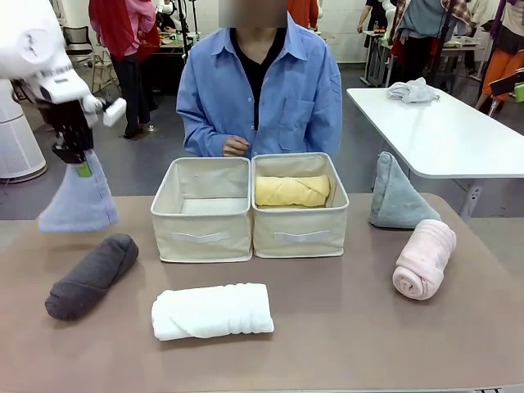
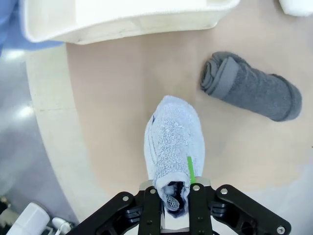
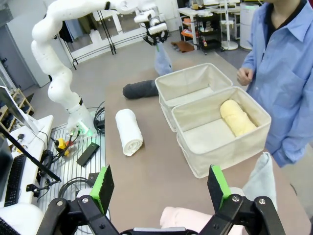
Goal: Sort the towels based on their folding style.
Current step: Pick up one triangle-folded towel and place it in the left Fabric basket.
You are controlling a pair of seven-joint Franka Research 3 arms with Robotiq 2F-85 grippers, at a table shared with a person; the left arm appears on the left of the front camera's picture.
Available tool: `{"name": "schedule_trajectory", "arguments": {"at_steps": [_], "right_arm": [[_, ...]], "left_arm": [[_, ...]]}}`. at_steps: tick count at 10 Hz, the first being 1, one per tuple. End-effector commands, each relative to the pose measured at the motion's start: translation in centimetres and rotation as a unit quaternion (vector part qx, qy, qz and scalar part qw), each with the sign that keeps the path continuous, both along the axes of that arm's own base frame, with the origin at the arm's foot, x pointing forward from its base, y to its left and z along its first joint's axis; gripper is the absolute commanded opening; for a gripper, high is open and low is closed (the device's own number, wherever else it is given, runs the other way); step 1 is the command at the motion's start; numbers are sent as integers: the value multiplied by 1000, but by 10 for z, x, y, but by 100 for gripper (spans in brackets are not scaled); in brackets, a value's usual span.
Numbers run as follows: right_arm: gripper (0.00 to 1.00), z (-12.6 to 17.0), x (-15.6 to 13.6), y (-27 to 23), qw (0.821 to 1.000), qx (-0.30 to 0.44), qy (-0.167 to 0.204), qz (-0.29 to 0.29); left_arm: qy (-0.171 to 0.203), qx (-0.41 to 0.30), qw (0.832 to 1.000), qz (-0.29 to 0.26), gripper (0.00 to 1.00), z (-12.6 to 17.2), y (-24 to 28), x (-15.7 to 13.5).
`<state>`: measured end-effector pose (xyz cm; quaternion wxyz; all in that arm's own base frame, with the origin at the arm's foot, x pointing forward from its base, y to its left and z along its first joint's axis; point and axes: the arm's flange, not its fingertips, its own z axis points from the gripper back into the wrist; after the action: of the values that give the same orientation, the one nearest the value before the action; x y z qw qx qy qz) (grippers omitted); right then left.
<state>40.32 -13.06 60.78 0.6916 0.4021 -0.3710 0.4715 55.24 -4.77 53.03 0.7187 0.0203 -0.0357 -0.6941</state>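
Note:
My left gripper (image 1: 81, 166) is shut on the tip of a grey-blue cone towel (image 1: 78, 201), which hangs in the air above the table's left end; the wrist view shows that cone towel (image 2: 173, 142) pinched between the fingers (image 2: 194, 205). Below it lies a dark grey roll (image 1: 92, 275). A white roll (image 1: 212, 310) lies at the front middle, a yellow roll (image 1: 292, 191) rests in the right box, a pink roll (image 1: 424, 258) and a grey-green cone (image 1: 397, 194) are at the right. My right gripper (image 3: 161, 188) is open, above the pink roll (image 3: 190, 221).
Two beige fabric boxes stand side by side at mid-table, the left box (image 1: 202, 237) with nothing in it, the right box (image 1: 300, 236) holding the yellow roll. A person in a blue shirt (image 1: 262, 90) stands just behind them. A white side table (image 1: 450, 135) is at the right rear.

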Motion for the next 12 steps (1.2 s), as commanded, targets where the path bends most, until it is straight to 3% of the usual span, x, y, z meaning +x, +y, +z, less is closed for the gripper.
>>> {"name": "schedule_trajectory", "arguments": {"at_steps": [1, 2, 4, 5, 6, 9, 10, 11, 12], "right_arm": [[100, 0, 0, 0, 1000, 3, -3, 1], [100, 0, 0, 0, 1000, 3, -3, 1], [100, 0, 0, 0, 1000, 3, -3, 1], [100, 0, 0, 0, 1000, 3, -3, 1], [100, 0, 0, 0, 1000, 3, -3, 1], [100, 0, 0, 0, 1000, 3, -3, 1], [100, 0, 0, 0, 1000, 3, -3, 1], [100, 0, 0, 0, 1000, 3, -3, 1], [100, 0, 0, 0, 1000, 3, -3, 1]], "left_arm": [[-45, -3, 999, 5, 13, 47, -10, -52], [-68, -13, 998, 0, 13, 68, -17, -69], [-77, -24, 997, -7, 13, 95, -25, -96], [-84, -61, 994, 17, 13, 95, -13, -100], [-79, -12, 997, -12, 13, 104, -24, -90], [-79, -24, 997, -8, 16, 105, -22, -97], [-73, 68, 995, 26, 16, 112, 51, -135], [-104, 42, 988, 106, 16, 126, 129, -180], [-117, 22, 986, 119, 16, 127, 153, -198]]}}
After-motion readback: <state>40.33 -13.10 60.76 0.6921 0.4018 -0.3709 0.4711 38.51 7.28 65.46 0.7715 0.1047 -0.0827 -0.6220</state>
